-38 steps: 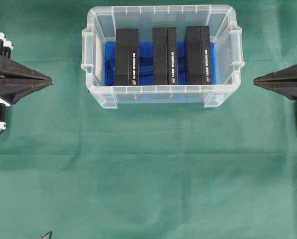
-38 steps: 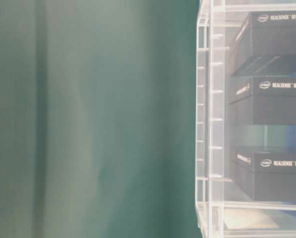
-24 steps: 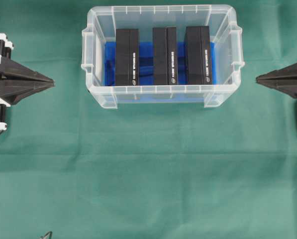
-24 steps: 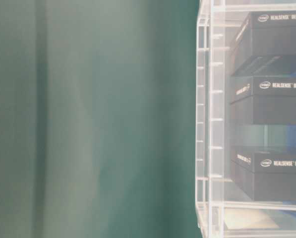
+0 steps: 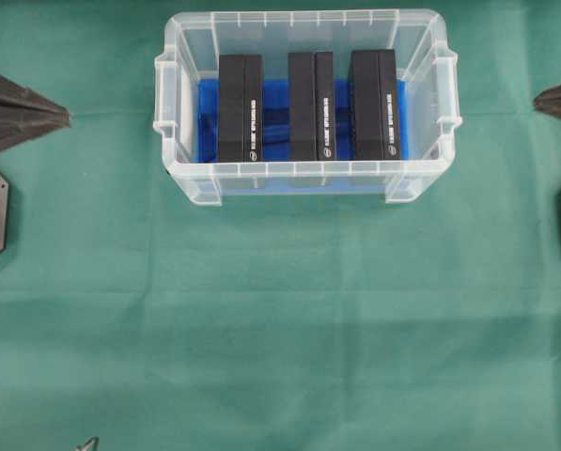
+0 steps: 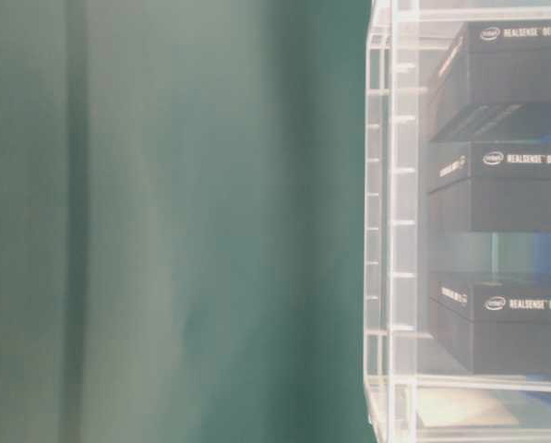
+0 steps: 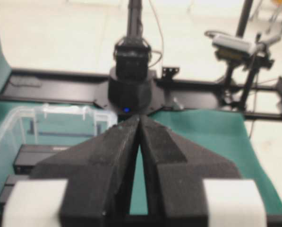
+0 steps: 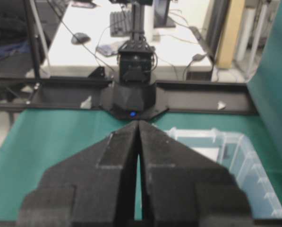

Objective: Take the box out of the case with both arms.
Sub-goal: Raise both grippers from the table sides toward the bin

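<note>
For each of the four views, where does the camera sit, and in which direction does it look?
Overhead: above, looking straight down on the case; left end effector and right end effector tips at the edges.
Table-level: low, beside the case wall; no robot visible.
Left wrist: behind its shut end effector, facing the opposite arm's base.
Right wrist: likewise, behind its own.
All four views show the case.

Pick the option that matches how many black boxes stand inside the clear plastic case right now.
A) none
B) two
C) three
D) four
C: the overhead view shows three black boxes side by side on the blue sheet in the case: a left box, a middle box and a right box.
</note>
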